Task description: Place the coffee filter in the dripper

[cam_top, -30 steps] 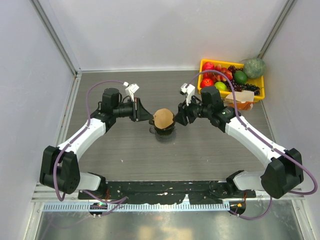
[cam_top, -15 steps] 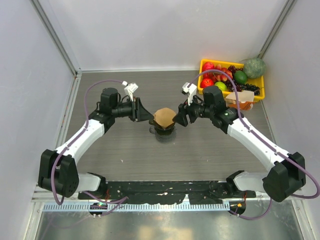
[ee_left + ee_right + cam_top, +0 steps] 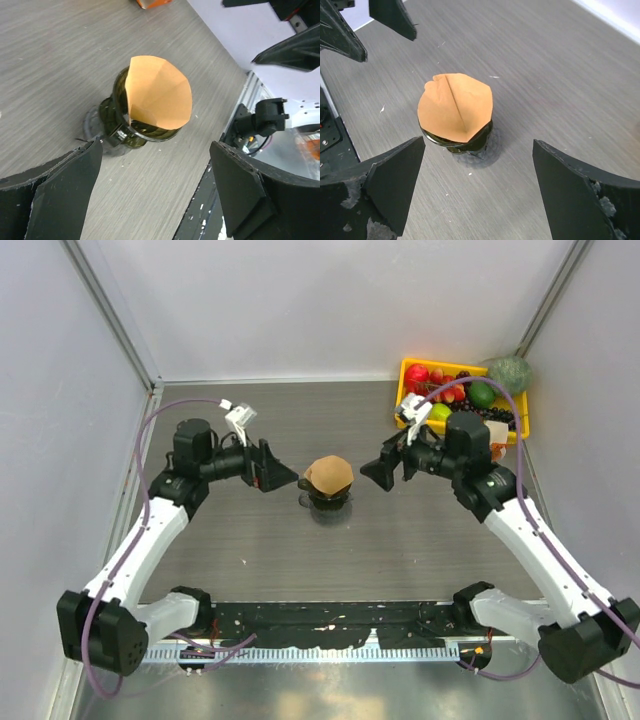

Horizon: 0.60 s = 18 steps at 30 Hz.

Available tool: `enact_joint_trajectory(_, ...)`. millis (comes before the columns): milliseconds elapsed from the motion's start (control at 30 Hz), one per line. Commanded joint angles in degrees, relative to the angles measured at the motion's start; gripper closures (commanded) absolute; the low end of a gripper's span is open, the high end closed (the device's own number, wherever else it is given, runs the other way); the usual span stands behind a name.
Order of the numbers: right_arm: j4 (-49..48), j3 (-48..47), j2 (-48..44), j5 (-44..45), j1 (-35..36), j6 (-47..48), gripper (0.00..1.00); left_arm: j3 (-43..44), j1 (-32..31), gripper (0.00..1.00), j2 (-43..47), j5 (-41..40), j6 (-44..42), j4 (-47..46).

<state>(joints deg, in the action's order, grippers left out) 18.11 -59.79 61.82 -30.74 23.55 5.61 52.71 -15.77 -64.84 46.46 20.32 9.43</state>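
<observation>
Both grippers had drawn back since a second before: the left gripper [image 3: 280, 472] and the right gripper [image 3: 372, 474] hung clear of the dripper [image 3: 328, 501] on either side, jaws spread wide and holding nothing. Between them the coffee filter [image 3: 329, 474] sat in the dripper, its paper edge standing above the dark rim. Farther back on the right stood a yellow fruit tray [image 3: 403, 390].
</observation>
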Motion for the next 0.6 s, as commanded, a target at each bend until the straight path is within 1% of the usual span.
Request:
enact_joint_trajectory(0,-0.8,0.7,-5.9,0.6,-3.5,-0.9,0.05,4.2,3.7,0.01,4.4,-2.0,-8.5,11.5)
enact_joint_trajectory(33,-0.4,1.8,-6.6,0.8,-4.3,-0.9,0.05,5.1,4.9,0.01,5.0,-2.5,-10.5,14.6)
enact_joint_trajectory(167,1.4,6.2,-12.1,0.5,-11.7,-0.2,0.05,6.2,12.3,0.01,7.5,-4.5,-16.4,25.4)
enact_joint_trajectory(267,1.9,10.2,-14.0,-0.1,-15.9,1.0,0.05,4.3,17.2,0.01,10.4,-8.4,-19.6,27.3)
enact_joint_trajectory(300,1.9,11.1,-14.5,-0.5,-17.6,1.2,0.05,3.5,17.4,0.01,11.2,-11.5,-22.0,28.1)
enact_joint_trajectory(400,1.9,14.1,-14.6,-0.5,-19.2,2.0,0.05,0.7,17.4,0.01,12.9,-19.0,-25.5,28.7)
enact_joint_trajectory(467,1.7,15.7,-14.4,-0.5,-19.3,2.4,0.05,-1.8,17.4,0.01,13.6,-21.6,-26.9,28.4)
enact_joint_trajectory(567,-0.8,18.7,-14.7,0.9,-19.3,2.6,0.04,-5.1,17.5,0.01,14.6,-23.3,-27.3,27.0)
